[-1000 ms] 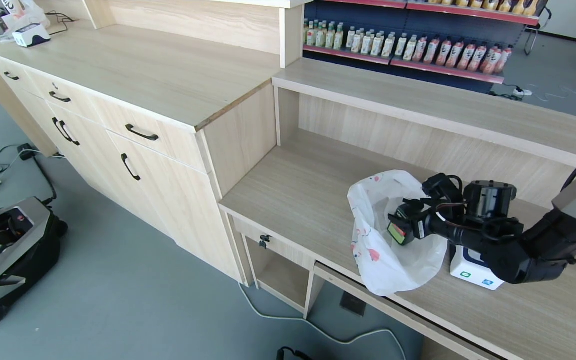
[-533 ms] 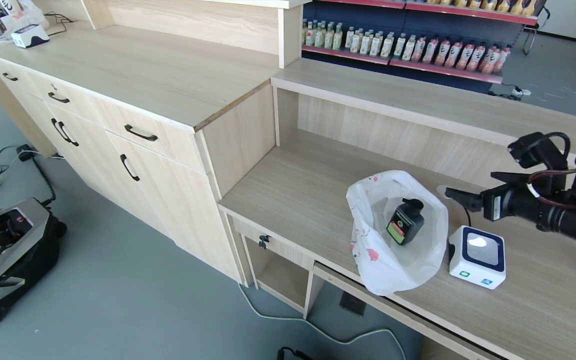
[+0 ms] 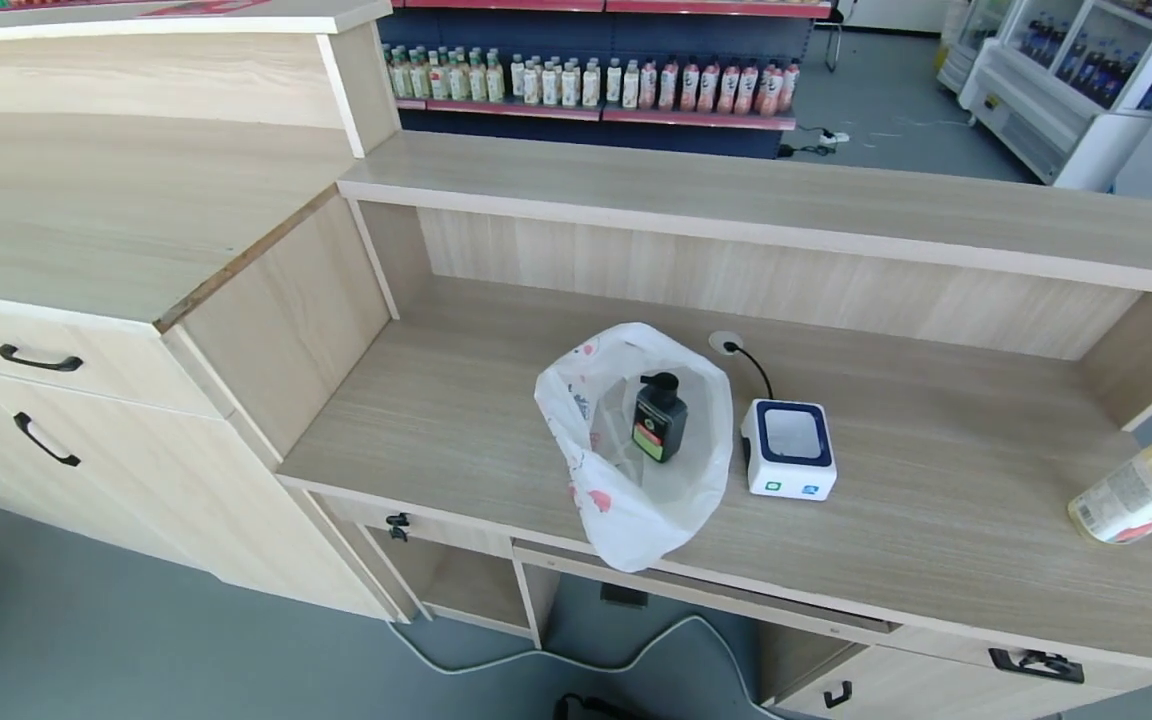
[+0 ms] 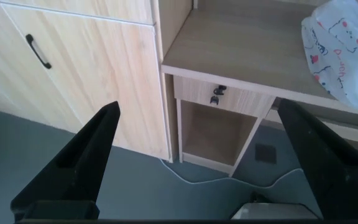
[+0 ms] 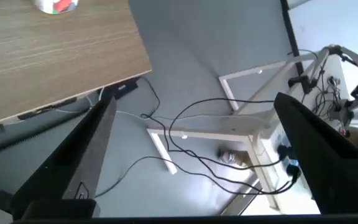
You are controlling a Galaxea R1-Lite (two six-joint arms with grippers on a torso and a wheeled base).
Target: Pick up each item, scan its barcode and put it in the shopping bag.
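A white shopping bag [image 3: 626, 500] stands open on the wooden counter [image 3: 936, 500], and a dark pump bottle [image 3: 658, 420] with a red and green label sits upright inside it. Just right of the bag is the white scanner box [image 3: 788, 448]. A bottle of yellowish liquid [image 3: 1141, 490] stands upright at the counter's far right end. My left gripper [image 4: 197, 106] is open and hangs over the floor in front of the counter, with the bag [image 4: 344, 50] off to one side. My right gripper [image 5: 194, 99] is also open, over the floor past the counter's end.
A raised ledge [image 3: 736, 200] runs behind the counter, and a taller cabinet [image 3: 86, 250] with drawer handles stands to its left. The scanner's cable goes into a hole [image 3: 726, 343]. Shelves of drinks [image 3: 586, 85] line the back. Loose cables and a white frame [image 5: 241, 137] lie on the floor.
The right gripper let go of the pump bottle inside the bag, drew back to the right and left the head view. The head camera has turned to the right.
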